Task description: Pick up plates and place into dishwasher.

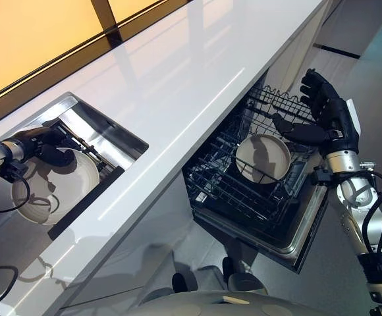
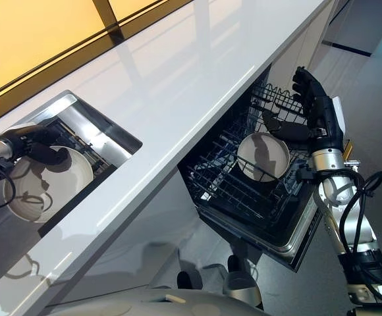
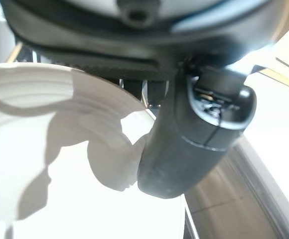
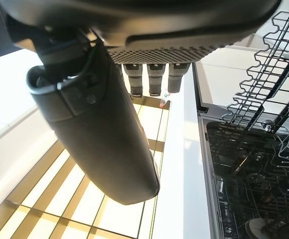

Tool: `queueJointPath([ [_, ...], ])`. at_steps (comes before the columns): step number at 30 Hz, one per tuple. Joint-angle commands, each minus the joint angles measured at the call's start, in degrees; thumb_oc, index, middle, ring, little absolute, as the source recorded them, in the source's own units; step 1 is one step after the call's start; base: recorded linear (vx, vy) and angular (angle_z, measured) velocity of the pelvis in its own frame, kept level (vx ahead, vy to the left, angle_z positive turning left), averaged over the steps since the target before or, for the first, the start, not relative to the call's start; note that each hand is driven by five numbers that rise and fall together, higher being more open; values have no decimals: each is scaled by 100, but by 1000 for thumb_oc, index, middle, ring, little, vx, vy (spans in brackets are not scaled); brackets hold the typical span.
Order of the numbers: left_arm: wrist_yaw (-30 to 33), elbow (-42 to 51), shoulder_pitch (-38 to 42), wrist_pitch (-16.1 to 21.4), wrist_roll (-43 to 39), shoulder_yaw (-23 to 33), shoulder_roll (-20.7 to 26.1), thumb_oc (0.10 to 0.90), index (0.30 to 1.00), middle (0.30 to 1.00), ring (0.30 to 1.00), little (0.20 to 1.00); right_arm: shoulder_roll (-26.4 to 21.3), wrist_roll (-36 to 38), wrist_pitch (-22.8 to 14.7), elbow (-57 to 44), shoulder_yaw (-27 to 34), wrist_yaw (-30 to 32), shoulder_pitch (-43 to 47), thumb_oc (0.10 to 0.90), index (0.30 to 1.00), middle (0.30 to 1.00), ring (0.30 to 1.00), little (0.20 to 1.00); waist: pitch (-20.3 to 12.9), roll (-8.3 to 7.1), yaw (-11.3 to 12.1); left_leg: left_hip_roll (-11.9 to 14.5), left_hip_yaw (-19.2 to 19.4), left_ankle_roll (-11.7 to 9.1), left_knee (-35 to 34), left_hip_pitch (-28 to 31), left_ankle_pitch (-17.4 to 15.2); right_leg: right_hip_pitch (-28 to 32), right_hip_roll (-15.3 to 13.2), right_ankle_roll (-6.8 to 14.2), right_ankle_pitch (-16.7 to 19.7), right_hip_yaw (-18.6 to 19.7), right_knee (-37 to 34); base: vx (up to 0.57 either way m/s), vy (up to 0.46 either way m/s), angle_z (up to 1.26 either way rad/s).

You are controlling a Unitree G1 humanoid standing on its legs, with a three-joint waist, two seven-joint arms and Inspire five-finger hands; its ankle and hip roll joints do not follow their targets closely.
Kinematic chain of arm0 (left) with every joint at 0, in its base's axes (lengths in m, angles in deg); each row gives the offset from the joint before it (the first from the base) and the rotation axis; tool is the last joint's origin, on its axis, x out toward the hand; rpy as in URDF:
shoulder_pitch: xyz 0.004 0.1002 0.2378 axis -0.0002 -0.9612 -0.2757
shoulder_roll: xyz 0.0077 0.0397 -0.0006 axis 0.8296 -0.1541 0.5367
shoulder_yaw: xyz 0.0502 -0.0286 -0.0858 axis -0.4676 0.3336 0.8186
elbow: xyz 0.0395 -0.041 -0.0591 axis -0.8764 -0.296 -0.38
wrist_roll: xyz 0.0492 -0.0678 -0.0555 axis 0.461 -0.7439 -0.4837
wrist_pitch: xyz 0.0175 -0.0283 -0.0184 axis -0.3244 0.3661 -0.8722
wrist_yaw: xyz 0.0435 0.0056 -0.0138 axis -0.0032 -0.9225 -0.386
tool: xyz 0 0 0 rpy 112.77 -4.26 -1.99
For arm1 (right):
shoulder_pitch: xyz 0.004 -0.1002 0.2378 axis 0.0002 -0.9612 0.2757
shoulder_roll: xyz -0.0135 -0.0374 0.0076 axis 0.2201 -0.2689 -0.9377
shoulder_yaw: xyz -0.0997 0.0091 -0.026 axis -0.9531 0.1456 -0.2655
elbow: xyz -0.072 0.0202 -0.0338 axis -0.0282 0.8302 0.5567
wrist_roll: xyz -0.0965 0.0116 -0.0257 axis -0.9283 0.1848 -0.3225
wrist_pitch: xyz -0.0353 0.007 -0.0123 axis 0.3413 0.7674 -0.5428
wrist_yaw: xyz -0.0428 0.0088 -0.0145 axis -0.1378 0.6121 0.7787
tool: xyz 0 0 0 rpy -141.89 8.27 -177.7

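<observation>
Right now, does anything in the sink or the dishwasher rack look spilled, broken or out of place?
Nothing stands out. One plate sits in the dishwasher rack, another plate lies in the sink under the left hand. The right hand hangs open above the rack.

Right robot hand (image 1: pixel 326 108): dark segmented fingers with a white side cover, mounted on a silver-grey ribbed forearm. Left robot hand (image 1: pixel 43 146): same dark casing, silver-grey wrist joint.
</observation>
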Motion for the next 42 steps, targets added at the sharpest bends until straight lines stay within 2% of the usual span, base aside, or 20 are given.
queueJointPath([
  [1, -562, 185, 90, -46, -619, -160, 205, 100, 300, 300, 300, 200, -540, 83, -540, -455, 344, 208, 717, 800, 900, 900, 900, 900, -390, 119, 185, -525, -403, 313, 13, -76, -400, 156, 371, 216, -350, -314, 103, 0, 0, 0],
  [13, -460, 561, 122, 217, -996, -6, 339, 100, 300, 300, 300, 200, -628, 66, -589, -481, 397, 342, 812, 800, 900, 900, 900, 900, -414, 85, 270, -524, -474, 301, 13, -86, -380, 188, 367, 201, -352, -390, 79, -3, -1, 0],
  [17, 7, 896, 79, 499, -1199, 136, 479, 100, 300, 300, 300, 200, -710, 35, -691, -538, 480, 454, 889, 800, 900, 900, 900, 900, -426, 56, 320, -520, -513, 296, 13, -86, -381, 208, 368, 196, -364, -421, 77, -8, -6, 0],
  [20, 1041, 1011, 118, 1051, -893, 457, 607, 100, 300, 300, 300, 200, -804, -56, -789, -637, 573, 673, 1076, 800, 900, 900, 900, 900, -451, 26, 382, -516, -548, 290, 13, -80, -388, 231, 367, 185, -380, -470, 75, -15, -16, 2],
  [21, 1087, 1006, 114, 1073, -880, 471, 612, 100, 300, 300, 300, 200, -808, -65, -801, -639, 566, 692, 1096, 800, 900, 900, 900, 900, -449, 25, 378, -516, -550, 288, 13, -80, -387, 231, 366, 185, -382, -474, 76, 0, 0, 0],
  [22, 1457, 1000, 161, 1322, -733, 613, 679, 100, 300, 300, 300, 200, -845, -78, -853, -698, 591, 790, 1226, 800, 900, 900, 900, 900, -465, 7, 407, -516, -572, 283, 13, -89, -383, 236, 368, 173, -384, -492, 73, 0, 0, 0],
  [25, 2694, 1005, 267, 1806, -57, 859, 861, 100, 300, 300, 300, 200, -880, -107, -984, -740, 560, 891, 1499, 800, 900, 900, 900, 900, -498, -19, 449, -522, -616, 271, 13, -100, -383, 245, 367, 157, -388, -518, 67, 0, 0, 0],
  [26, 2935, 993, 290, 1920, 32, 873, 907, 100, 300, 300, 300, 200, -890, -87, -996, -743, 542, 888, 1538, 800, 900, 900, 900, 900, -503, -23, 450, -522, -618, 268, 13, -101, -384, 246, 365, 156, -391, -525, 67, 0, 0, 0],
  [29, 3955, 1251, 312, 2283, 192, 1137, 1177, 100, 300, 300, 300, 200, -890, 57, -1158, -828, 581, 730, 1581, 800, 900, 900, 900, 900, -547, -53, 525, -513, -631, 248, 13, -116, -377, 254, 344, 143, -399, -582, 63, -23, -7, 4],
  [32, 4775, 1943, -98, 2453, 475, 1678, 1090, 100, 300, 300, 300, 200, -744, 135, -1292, -976, 646, 373, 1447, 800, 900, 900, 900, 900, -586, -110, 629, -511, -677, 240, 13, -121, -389, 279, 331, 127, -426, -641, 59, -16, -15, 3],
  [36, 5642, 2639, -516, 2915, 1083, 2101, 783, 100, 300, 300, 300, 200, -586, 297, -1199, -1174, 458, -11, 1620, 800, 900, 900, 900, 900, -639, -191, 708, -504, -733, 223, 13, -108, -400, 315, 317, 91, -464, -724, 77, -7, -24, 8],
  [37, 5937, 2906, -543, 2978, 1340, 2126, 727, 100, 300, 300, 300, 200, -542, 509, -1113, -1229, 300, -145, 1777, 800, 900, 900, 900, 900, -667, -224, 744, -502, -752, 210, 13, -102, -404, 330, 312, 83, -471, -760, 81, -5, -28, 8],
  [42, 6650, 3246, -421, 3381, 1801, 1965, 549, 100, 300, 300, 300, 200, -296, 1178, -745, -1285, -161, -585, 2191, 800, 900, 900, 900, 900, -725, -278, 796, -509, -814, 191, 13, -92, -405, 359, 297, 61, -492, -826, 94, -2, -20, 12],
])
